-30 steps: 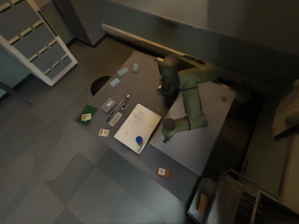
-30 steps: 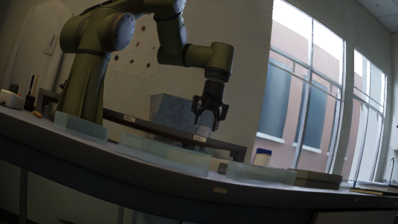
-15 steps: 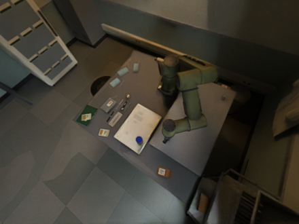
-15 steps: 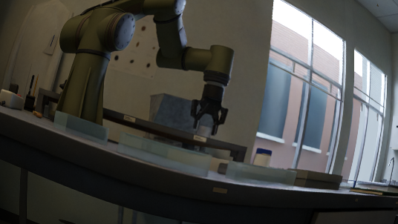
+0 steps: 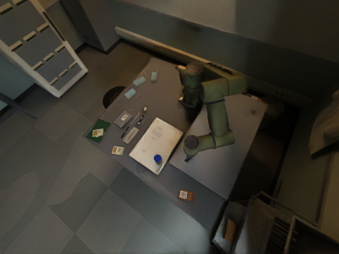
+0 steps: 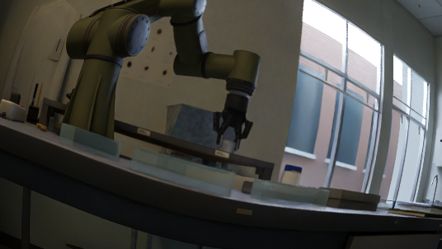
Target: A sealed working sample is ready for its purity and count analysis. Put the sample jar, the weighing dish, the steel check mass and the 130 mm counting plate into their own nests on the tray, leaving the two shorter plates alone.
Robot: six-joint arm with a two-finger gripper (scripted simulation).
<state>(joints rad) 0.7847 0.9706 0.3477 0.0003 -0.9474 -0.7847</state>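
Observation:
The tray's nests are hidden from the low second side camera by the bench edge and the plates. From above, the pale tray (image 5: 156, 144) lies mid-bench, and the sample jar (image 5: 157, 159) with its blue lid stands on the tray's near corner. The jar (image 6: 291, 174) shows beyond the clear plates. Three clear counting plates (image 5: 139, 81) lie at the bench's far left end; from the low camera the middle one (image 6: 181, 170) looks longest. My gripper (image 6: 232, 136) hangs to the right of the tray, open, with something pale between its fingers that I cannot identify.
Behind the bench runs a grey wall with a rail; the arm's base (image 5: 190, 101) stands at the back. A grey box (image 5: 123, 119), a green pad (image 5: 98, 130) and small cards lie left of the tray. A brown box (image 5: 186, 195) sits near the front edge.

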